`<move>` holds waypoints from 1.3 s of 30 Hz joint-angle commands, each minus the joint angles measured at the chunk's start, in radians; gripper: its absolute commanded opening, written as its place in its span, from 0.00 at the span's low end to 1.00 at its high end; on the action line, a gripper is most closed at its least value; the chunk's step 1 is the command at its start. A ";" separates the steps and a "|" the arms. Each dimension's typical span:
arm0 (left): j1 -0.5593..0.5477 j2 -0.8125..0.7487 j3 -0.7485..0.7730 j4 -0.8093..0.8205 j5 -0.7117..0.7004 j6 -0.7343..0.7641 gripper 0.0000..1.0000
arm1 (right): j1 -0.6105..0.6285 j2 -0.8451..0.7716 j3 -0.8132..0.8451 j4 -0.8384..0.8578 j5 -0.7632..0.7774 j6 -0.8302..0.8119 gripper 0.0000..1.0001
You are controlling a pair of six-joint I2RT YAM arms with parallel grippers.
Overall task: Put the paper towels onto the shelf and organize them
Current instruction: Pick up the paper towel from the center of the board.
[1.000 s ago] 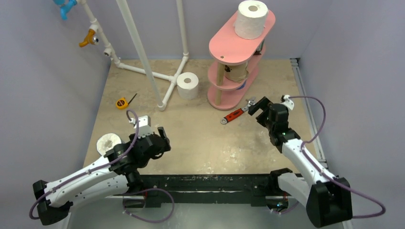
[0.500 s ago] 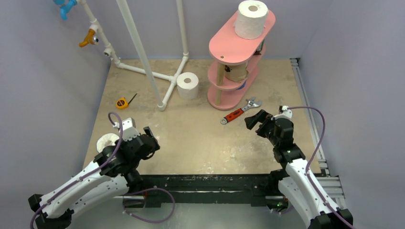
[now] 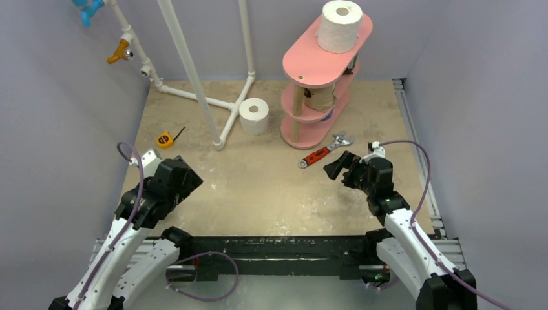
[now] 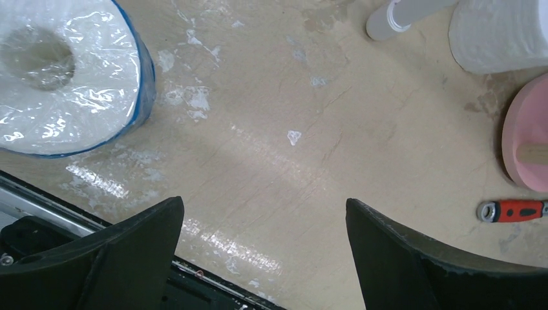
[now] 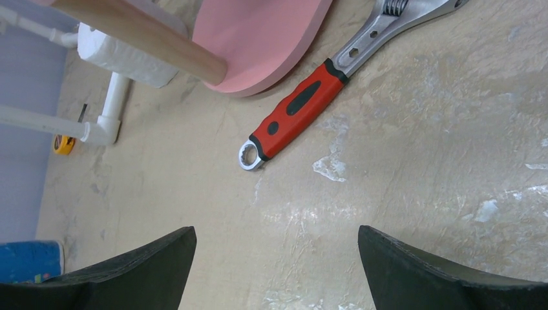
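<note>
The pink shelf point(image 3: 309, 68) stands at the back. A white roll point(image 3: 340, 26) sits on its top board and a tan roll point(image 3: 318, 97) on the middle board. Another white roll point(image 3: 254, 116) stands on the floor by the pipe frame; it also shows in the left wrist view point(image 4: 504, 32). A blue-wrapped roll point(image 4: 58, 71) stands upright, left of and beyond my open, empty left gripper point(image 4: 262, 206); my left arm point(image 3: 171, 179) hides it from above. My right gripper point(image 3: 332, 168) is open and empty above bare floor point(image 5: 276, 232), short of the shelf's bottom board point(image 5: 258, 32).
A red-handled wrench point(image 3: 320, 153) lies between my right gripper and the shelf, also seen in the right wrist view point(image 5: 304, 106). A yellow tape measure point(image 3: 165, 139) lies at the left. The white pipe frame point(image 3: 223, 103) stands at the back left. The black rail point(image 3: 271, 248) runs along the near edge.
My left arm has drawn back to the left and now covers the blue-wrapped roll from above. My right gripper has pulled back and left, away from the wrench. Both stayed open.
</note>
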 commanded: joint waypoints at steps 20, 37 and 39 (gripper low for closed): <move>0.723 0.108 0.160 -0.237 0.075 0.105 0.92 | 0.009 0.063 0.018 0.041 -0.115 -0.019 0.99; 1.048 0.182 0.076 -0.092 0.232 0.085 0.90 | 0.013 0.061 0.011 0.045 -0.159 -0.020 0.99; 1.055 0.182 0.089 -0.090 0.190 0.083 0.89 | 0.013 0.046 0.010 0.045 -0.169 -0.022 0.98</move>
